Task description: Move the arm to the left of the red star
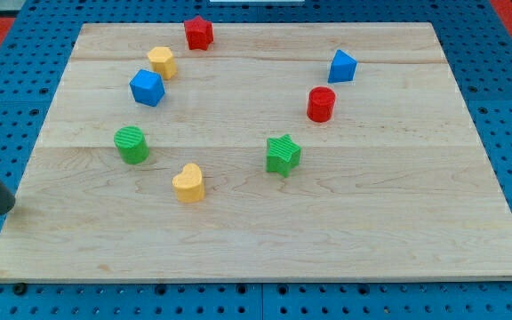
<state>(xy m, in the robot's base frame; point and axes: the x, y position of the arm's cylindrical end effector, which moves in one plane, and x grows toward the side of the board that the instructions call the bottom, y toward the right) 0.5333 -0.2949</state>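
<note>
The red star [198, 33] sits near the top edge of the wooden board [265, 249], left of centre. My tip [4, 210] is the lower end of the dark rod at the view's far left, just off the board's left edge. It is far below and to the left of the red star and touches no block. The nearest block is the green cylinder [132, 144], to the tip's upper right.
A yellow hexagon [162, 61] and a blue cube [148, 87] lie below-left of the red star. A yellow heart [188, 182], green star [283, 154], red cylinder [321, 104] and blue wedge-like block [342, 66] lie farther right. Blue pegboard surrounds the board.
</note>
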